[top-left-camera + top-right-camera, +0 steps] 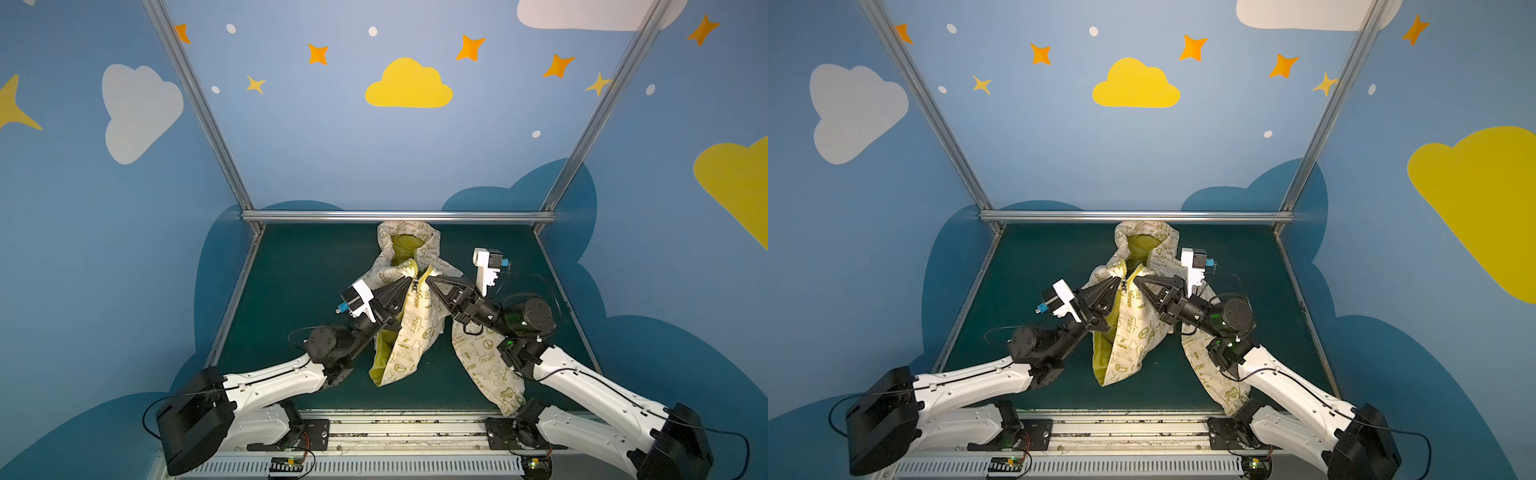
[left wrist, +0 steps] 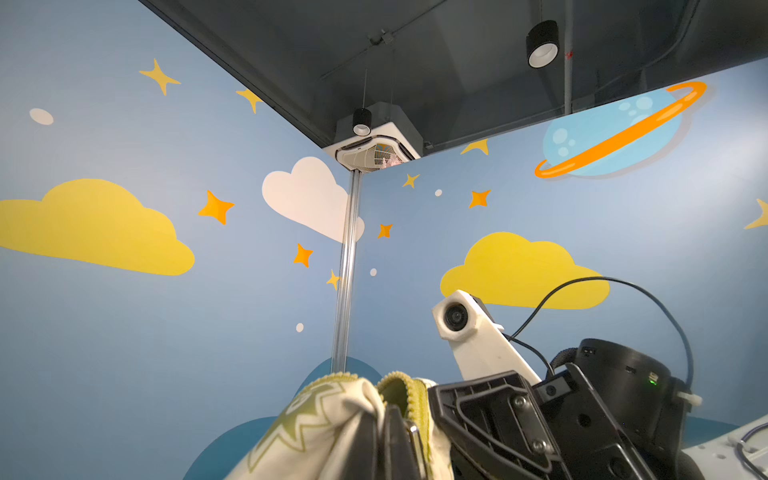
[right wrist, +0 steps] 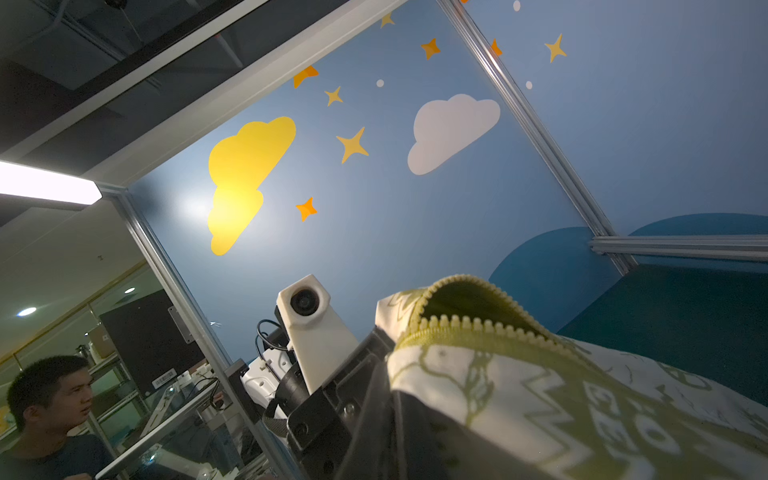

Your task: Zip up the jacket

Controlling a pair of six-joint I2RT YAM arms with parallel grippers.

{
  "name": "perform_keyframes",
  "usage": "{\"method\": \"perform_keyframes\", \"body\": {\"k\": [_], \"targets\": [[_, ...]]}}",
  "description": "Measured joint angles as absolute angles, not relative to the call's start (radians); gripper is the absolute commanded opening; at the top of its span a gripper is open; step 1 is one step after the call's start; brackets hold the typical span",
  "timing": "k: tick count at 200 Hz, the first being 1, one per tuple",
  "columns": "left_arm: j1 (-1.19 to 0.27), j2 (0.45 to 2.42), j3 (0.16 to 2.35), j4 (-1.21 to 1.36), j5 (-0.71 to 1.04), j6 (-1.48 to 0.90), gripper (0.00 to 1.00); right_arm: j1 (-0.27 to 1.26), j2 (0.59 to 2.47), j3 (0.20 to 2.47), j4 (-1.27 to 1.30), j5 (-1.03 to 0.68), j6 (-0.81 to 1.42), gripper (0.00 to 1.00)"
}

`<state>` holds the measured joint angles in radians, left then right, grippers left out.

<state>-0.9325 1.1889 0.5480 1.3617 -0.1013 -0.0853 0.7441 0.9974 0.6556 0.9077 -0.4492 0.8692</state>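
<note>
The jacket (image 1: 415, 328) (image 1: 1133, 332), cream with olive prints, lies on the green mat mid-table, its hood (image 1: 409, 241) lying toward the back. My left gripper (image 1: 409, 283) (image 1: 1119, 283) and right gripper (image 1: 428, 281) (image 1: 1136, 279) meet tip to tip at the olive zipper (image 1: 420, 274), each shut on the jacket's front edge. In the left wrist view the left gripper (image 2: 390, 440) pinches cloth with a metal zipper pull (image 2: 414, 436) beside it. The right wrist view shows parted zipper teeth (image 3: 478, 324) just past the right gripper (image 3: 395, 432). One sleeve (image 1: 490, 365) trails toward the front right.
The green mat (image 1: 299, 291) is bounded by an aluminium rail (image 1: 399, 216) at the back, slanted posts at both sides and a metal base rail (image 1: 407, 428) in front. The sleeve's cuff (image 1: 510, 401) lies against the right arm's base. A person (image 3: 50, 395) sits beyond the enclosure.
</note>
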Motion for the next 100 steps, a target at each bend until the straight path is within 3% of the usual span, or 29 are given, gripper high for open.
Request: {"method": "perform_keyframes", "body": {"k": [54,100], "targets": [[-0.915,1.179,0.547,1.283,-0.153,-0.095,0.03,0.709,1.103,0.656,0.989,-0.44,0.896,0.0],[-0.772,1.258,0.547,1.187,-0.088,-0.278,0.03,0.622,1.265,0.656,1.056,-0.49,0.96,0.0]]}}
